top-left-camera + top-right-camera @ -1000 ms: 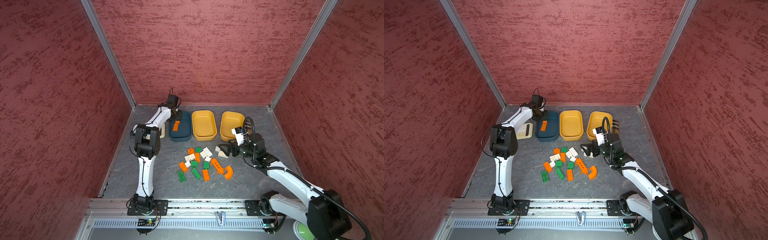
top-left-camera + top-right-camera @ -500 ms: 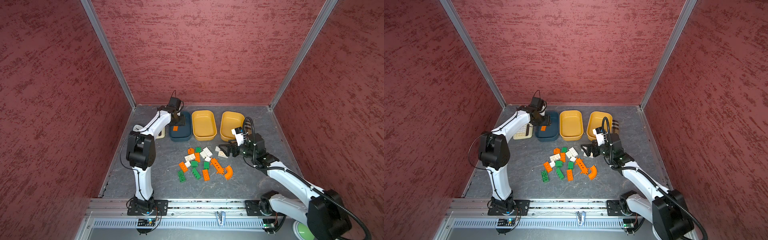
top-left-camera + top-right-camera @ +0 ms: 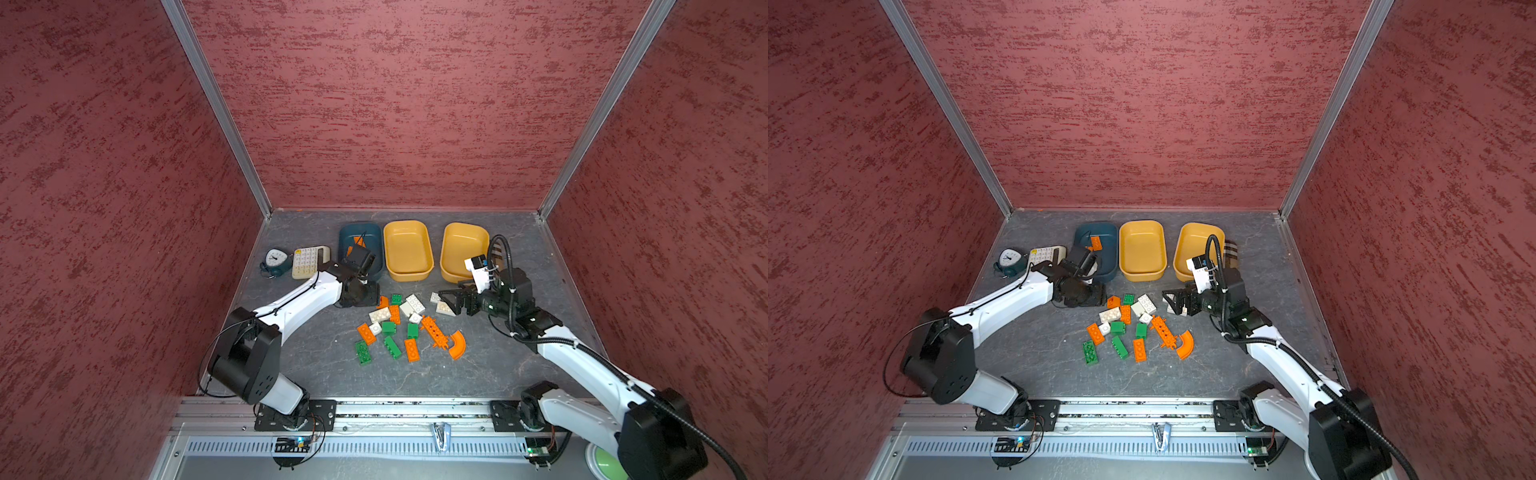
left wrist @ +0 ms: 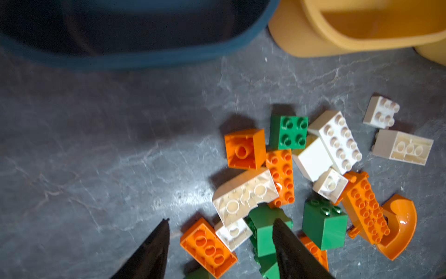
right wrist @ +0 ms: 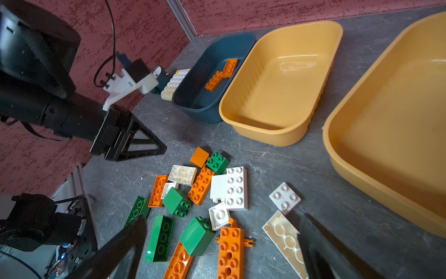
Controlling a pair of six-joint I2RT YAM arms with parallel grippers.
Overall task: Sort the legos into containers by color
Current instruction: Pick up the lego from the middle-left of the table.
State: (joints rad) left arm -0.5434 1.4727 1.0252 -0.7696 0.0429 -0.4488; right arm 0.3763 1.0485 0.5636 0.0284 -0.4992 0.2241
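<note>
**A:** Since the previous view, the left arm (image 3: 299, 303) has swung back from above the teal tub (image 5: 202, 113) to the worktop (image 3: 316, 353) just in front of it. The left gripper (image 4: 222, 223) has opened on the way and now stands spread and empty at the nearest edge of the loose legos (image 3: 389, 328).

**B:** And the right gripper (image 5: 222, 224)?

**A:** We find it unmoved. It is spread wide, holds nothing, and is poised over the white bricks (image 5: 284, 198) on the pile's flank away from the teal tub.

**B:** How far along do we judge the sorting?

**A:** Barely begun. Two orange pieces (image 5: 230, 66) lie in the teal tub. The middle yellow tub (image 5: 265, 137) beside it is empty, and the far yellow tub (image 5: 386, 116) shows nothing where we can see in. Orange, green and white legos remain mixed on the worktop in front of the teal tub.
</note>
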